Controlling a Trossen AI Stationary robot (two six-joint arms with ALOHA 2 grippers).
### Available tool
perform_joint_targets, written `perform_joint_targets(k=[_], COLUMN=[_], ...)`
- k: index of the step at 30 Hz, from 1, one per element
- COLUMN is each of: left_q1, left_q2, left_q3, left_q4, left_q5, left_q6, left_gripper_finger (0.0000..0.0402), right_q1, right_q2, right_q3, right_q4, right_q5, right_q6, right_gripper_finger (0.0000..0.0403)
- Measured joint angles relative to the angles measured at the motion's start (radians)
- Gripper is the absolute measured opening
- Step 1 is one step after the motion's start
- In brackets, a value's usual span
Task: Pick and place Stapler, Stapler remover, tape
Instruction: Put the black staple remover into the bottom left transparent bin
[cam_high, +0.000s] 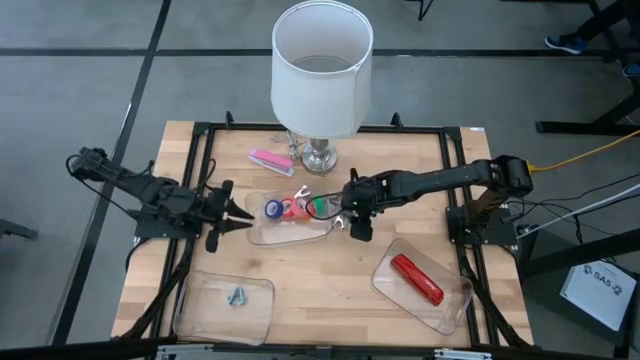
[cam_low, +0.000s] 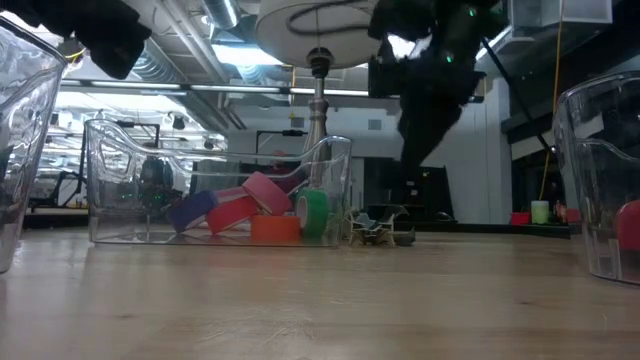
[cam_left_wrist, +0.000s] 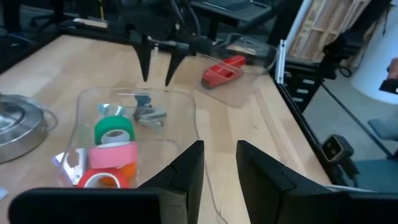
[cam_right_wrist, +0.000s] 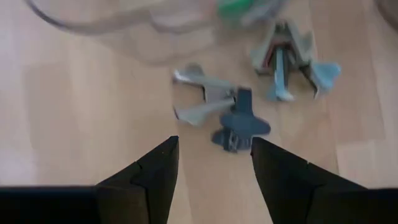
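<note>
Several coloured tape rolls lie in a clear tray at mid-table. Two grey staple removers rest on the wood just outside the tray's right end. My right gripper hangs open above them, fingers pointing down, touching nothing; it also shows in the left wrist view. My left gripper waits open at the tray's left end. A red stapler lies in a clear tray near the right corner. A pink stapler lies by the lamp.
A white-shaded lamp stands on its metal base at the far middle of the table. Another clear tray near the left corner holds one staple remover. A black frame rims the table. Bare wood lies between the near trays.
</note>
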Motion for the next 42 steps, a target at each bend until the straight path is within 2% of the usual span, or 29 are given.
perform_joint_targets(k=[9, 15, 21, 31, 34, 42], left_q1=[0.034, 0.034, 0.034, 0.034, 0.034, 0.033], left_q2=[-0.003, -0.002, -0.002, -0.002, -0.002, -0.002], left_q3=[-0.013, -0.013, -0.013, -0.013, -0.013, -0.013], left_q4=[0.009, 0.001, 0.0, 0.0, -0.001, 0.0], left_q5=[0.002, 0.001, 0.001, 0.0, 0.0, 0.0], left_q6=[0.004, 0.012, 0.019, 0.019, 0.019, 0.019], left_gripper_finger=[0.0094, 0.0089, 0.009, 0.0087, 0.0087, 0.0086], right_q1=[-0.02, -0.02, -0.02, -0.02, -0.02, -0.02], right_q2=[0.001, 0.002, 0.002, 0.033, 0.056, 0.076], right_q3=[-0.131, -0.214, -0.222, -0.221, -0.222, -0.222], right_q4=[0.141, 0.282, 0.298, 0.31, 0.33, 0.378], right_q5=[0.004, 0.013, 0.125, 0.126, 0.126, 0.126], right_q6=[0.095, 0.1, 0.097, 0.074, 0.073, 0.043], right_gripper_finger=[0.0204, 0.0204, 0.0204, 0.0202, 0.0185, 0.0092])
